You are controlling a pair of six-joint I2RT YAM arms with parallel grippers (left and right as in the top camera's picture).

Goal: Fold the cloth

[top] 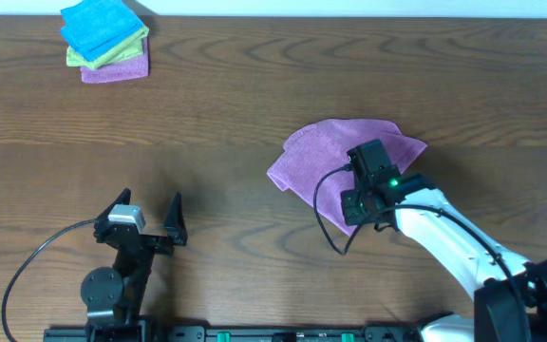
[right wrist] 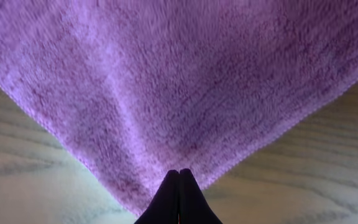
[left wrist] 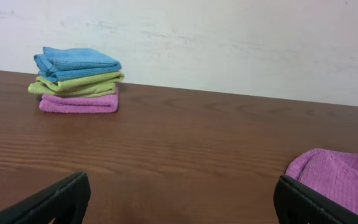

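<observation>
The lilac-purple cloth (top: pixel 321 157) lies rumpled on the brown table, right of centre. My right gripper (top: pixel 363 201) is over its near corner. In the right wrist view the two fingers (right wrist: pixel 179 172) are pressed together on the cloth (right wrist: pixel 179 81), and creases fan out from the tips. No white tag shows. My left gripper (top: pixel 150 220) is open and empty near the front left, well apart from the cloth. In the left wrist view its jaws (left wrist: pixel 182 186) frame bare table, with an edge of the cloth (left wrist: pixel 340 177) behind the right finger.
A stack of folded cloths (top: pixel 105 43), blue on yellow-green on purple, sits at the far left corner; it also shows in the left wrist view (left wrist: pixel 76 81). A black cable loops off the right arm (top: pixel 329 223) beside the cloth.
</observation>
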